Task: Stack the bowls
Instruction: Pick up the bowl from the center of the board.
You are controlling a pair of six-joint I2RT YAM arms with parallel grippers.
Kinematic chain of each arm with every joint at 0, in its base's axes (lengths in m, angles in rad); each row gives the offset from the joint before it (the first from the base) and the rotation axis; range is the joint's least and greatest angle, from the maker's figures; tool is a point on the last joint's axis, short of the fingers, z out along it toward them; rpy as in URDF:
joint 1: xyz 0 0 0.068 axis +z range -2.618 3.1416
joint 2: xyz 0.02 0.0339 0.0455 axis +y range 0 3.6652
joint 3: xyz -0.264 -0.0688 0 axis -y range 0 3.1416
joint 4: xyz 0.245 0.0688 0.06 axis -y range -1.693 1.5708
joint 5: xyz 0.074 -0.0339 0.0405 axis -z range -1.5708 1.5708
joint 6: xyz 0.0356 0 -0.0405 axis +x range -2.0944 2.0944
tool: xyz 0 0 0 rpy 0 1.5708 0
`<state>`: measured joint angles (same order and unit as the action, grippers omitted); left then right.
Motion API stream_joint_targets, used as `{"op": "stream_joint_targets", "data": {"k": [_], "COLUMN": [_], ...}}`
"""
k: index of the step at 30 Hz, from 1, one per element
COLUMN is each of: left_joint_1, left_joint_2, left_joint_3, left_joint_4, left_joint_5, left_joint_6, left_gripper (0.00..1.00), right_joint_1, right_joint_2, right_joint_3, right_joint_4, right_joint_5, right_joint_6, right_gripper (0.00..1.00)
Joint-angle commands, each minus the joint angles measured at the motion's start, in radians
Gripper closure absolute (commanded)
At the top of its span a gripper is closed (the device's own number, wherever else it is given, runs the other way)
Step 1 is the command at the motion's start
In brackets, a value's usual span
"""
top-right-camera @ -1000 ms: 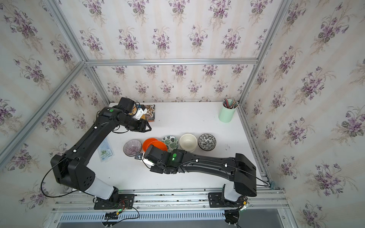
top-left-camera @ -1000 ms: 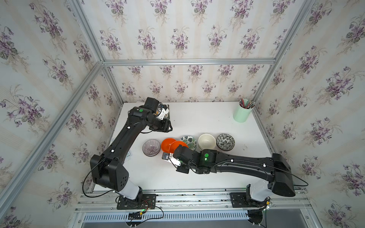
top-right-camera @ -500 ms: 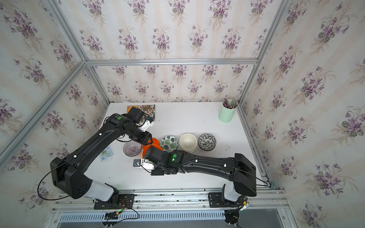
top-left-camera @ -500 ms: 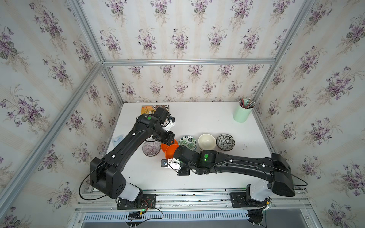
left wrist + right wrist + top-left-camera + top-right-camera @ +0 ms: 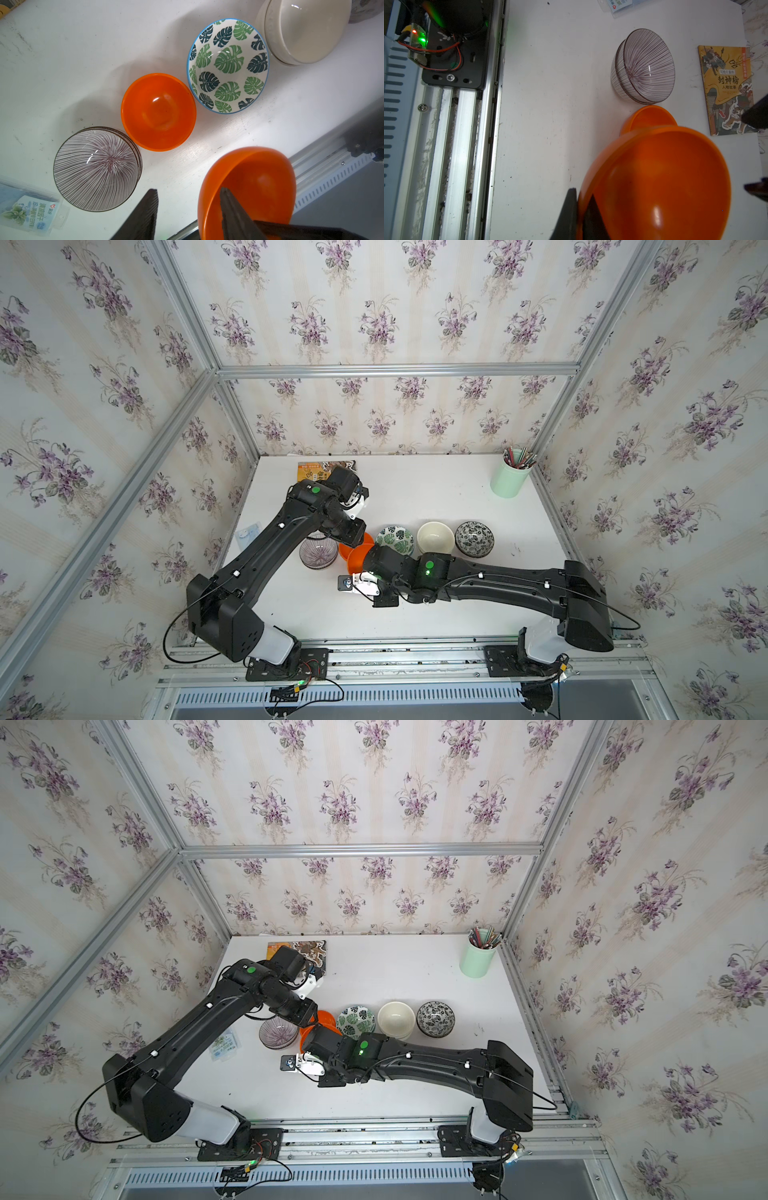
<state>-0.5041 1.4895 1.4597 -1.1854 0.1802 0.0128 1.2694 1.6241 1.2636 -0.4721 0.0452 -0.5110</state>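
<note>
On the white counter (image 5: pixel 415 497), a row of bowls close side by side, from the robot's left to its right: purple striped bowl (image 5: pixel 95 168), standing orange bowl (image 5: pixel 159 112), leaf bowl (image 5: pixel 227 65), cream bowl (image 5: pixel 305 31), black-and-white flower bowl (image 5: pixel 474 539). Under the striped bowl and under the cream one, a second rim of the same kind, so each a nested pair. All upright, openings up.

Held orange bowl (image 5: pixel 654 182) not in the row: in the air just beside the standing orange bowl, on the robot's side, tilted. Right gripper (image 5: pixel 581 199) pressed together on its rim, one finger inside the wall and one outside. Left gripper (image 5: pixel 188 190) over this bowl, fingers spread with a clear gap; one finger (image 5: pixel 234 207) before the bowl's inside, the other out over the bare counter. Touching the bowl or not: cannot tell.

Away from the row: mint-green pencil cup (image 5: pixel 510 479) at the far right corner, picture book (image 5: pixel 726 89) at the far left, flat plastic packet (image 5: pixel 27 214) near the striped bowl.
</note>
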Motion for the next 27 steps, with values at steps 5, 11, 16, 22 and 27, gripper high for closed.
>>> {"op": "stream_joint_targets", "data": {"k": [5,11,16,22,27], "left_joint_1": [-0.012,-0.033,-0.034,-0.045,-0.045], "left_joint_2": [-0.007,0.009,0.052,0.081,0.085], "left_joint_3": [-0.037,-0.062,-0.055,-0.061,-0.066], "left_joint_4": [-0.032,-0.022,-0.018,0.004,0.019], "left_joint_5": [0.041,0.034,0.019,0.031,0.042], "left_joint_6": [0.034,0.032,0.027,0.021,0.022], "left_gripper": [0.48,0.49,0.59,0.72,1.0], "right_joint_1": [-0.014,-0.024,-0.024,-0.03,-0.044], "right_joint_2": [-0.023,-0.016,-0.012,0.015,0.042], "right_joint_3": [-0.015,-0.008,0.001,0.04,0.067], "right_joint_4": [0.026,0.027,0.029,0.014,0.029], "right_joint_5": [0.012,0.012,0.021,0.034,0.072], "right_joint_6": [-0.02,-0.031,-0.037,-0.046,-0.041], "right_gripper": [1.0,1.0,1.0,1.0,0.94]}}
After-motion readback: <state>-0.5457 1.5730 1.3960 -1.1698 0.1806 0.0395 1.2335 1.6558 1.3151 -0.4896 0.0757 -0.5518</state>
